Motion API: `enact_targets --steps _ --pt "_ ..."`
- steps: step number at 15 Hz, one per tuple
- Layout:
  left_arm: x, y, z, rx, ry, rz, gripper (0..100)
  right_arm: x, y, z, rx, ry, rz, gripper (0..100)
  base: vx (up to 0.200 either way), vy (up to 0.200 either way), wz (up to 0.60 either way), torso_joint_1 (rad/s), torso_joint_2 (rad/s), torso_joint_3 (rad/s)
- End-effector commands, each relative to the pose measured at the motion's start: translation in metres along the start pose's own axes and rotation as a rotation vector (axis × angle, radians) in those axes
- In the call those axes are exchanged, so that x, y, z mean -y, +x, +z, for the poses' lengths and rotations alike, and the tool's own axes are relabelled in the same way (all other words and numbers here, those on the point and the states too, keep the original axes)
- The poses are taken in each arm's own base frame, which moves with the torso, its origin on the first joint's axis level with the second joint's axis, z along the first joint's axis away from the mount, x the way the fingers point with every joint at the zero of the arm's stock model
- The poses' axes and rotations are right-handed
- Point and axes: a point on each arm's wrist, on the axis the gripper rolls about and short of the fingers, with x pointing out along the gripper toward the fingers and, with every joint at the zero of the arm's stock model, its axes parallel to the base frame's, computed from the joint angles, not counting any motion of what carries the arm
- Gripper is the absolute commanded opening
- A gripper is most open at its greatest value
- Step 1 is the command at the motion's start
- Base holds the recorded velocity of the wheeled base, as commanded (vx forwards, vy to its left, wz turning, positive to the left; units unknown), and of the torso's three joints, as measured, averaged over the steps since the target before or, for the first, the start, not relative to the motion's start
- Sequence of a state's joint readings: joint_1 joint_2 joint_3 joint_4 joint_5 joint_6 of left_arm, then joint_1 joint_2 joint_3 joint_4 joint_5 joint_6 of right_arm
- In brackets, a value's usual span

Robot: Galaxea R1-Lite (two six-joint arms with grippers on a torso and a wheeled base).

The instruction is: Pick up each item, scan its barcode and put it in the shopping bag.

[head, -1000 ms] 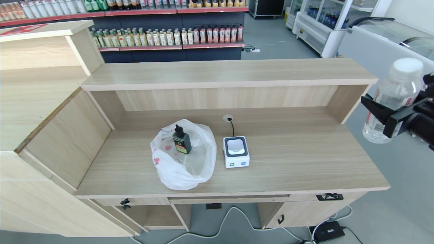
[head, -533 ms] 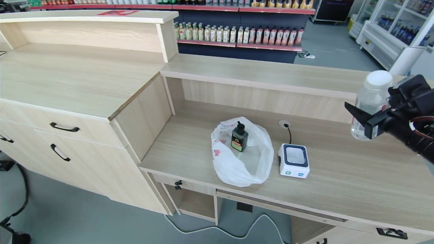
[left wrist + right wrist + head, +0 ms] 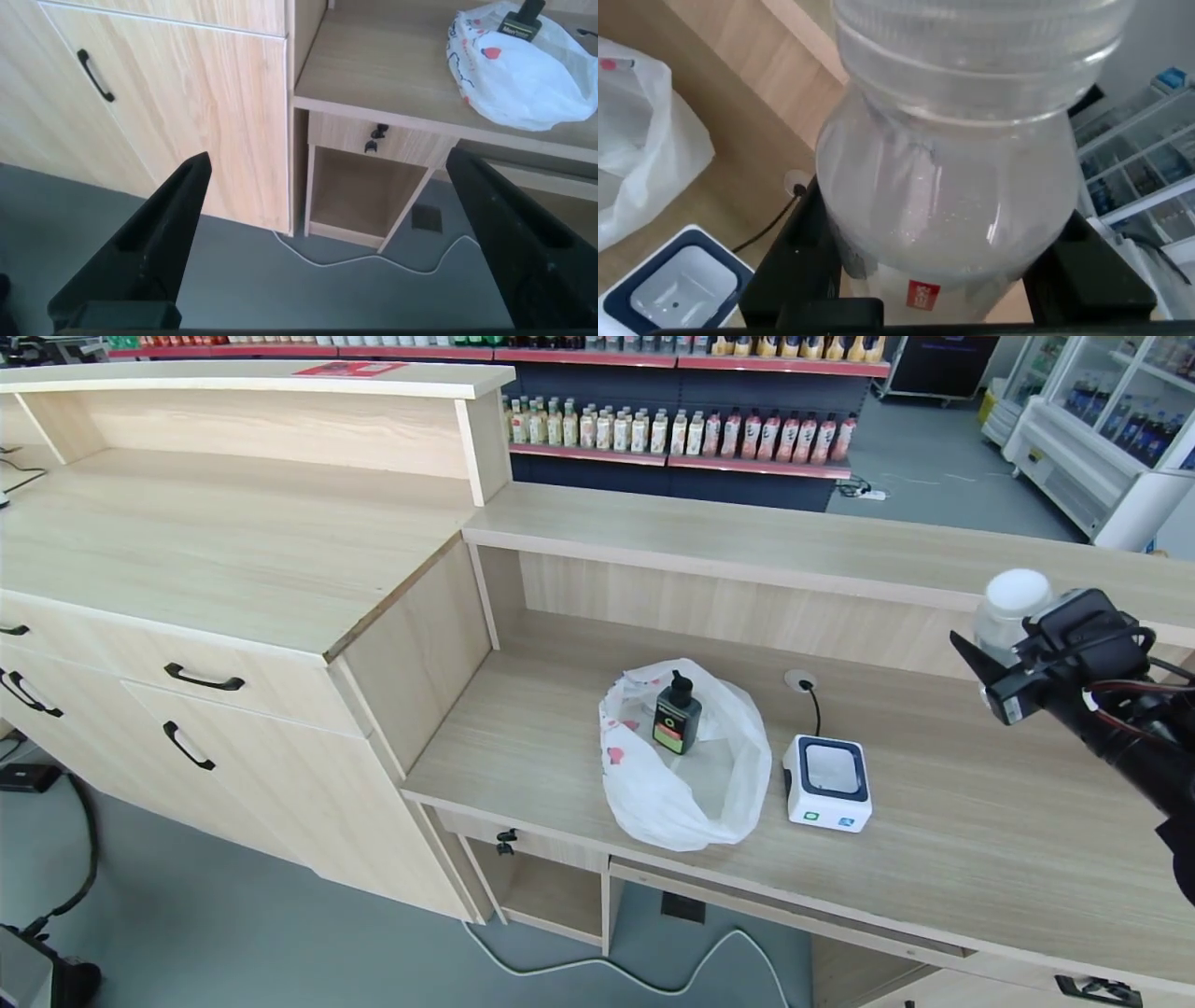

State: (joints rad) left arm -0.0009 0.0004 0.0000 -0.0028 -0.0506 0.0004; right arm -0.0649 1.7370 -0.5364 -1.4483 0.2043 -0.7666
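The clear water bottle hangs upright at about 2 o'clock from the scanner, clamped round its body by the right gripper. Scanning seems the step in hand: lower it over the scanner's window, label turned to the glass, pause, then carry it to 9 o'clock into the open shopping bag, beside the 1 pump bottle inside. The left gripper hangs wide open, empty.
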Motion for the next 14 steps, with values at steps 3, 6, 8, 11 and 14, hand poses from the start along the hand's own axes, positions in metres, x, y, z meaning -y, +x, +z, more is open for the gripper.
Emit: enact_targets --steps 3,6,8,11,14 --pt "0.0 0.0 0.0 0.001 0.001 0.001 100 -0.033 0.008 -0.035 -0.031 -0.066 0.079 0 0.0 0.0 0.0 0.0 0.0 0.0" --pt "0.0 0.0 0.0 0.001 0.001 0.001 100 -0.045 0.007 -0.046 -0.041 -0.044 0.151 0 0.0 0.0 0.0 0.0 0.0 0.0" --pt "0.0 0.0 0.0 0.001 0.0 -0.001 100 -0.053 0.011 -0.054 -0.032 -0.011 0.198 0 0.0 0.0 0.0 0.0 0.0 0.0" --pt "0.0 0.0 0.0 0.001 0.0 0.001 100 -0.06 0.023 -0.063 0.011 0.001 0.244 0 0.0 0.0 0.0 0.0 0.0 0.0" --pt "0.0 0.0 0.0 0.001 0.0 0.001 100 -0.066 0.037 -0.072 0.06 -0.001 0.275 0 0.0 0.0 0.0 0.0 0.0 0.0"
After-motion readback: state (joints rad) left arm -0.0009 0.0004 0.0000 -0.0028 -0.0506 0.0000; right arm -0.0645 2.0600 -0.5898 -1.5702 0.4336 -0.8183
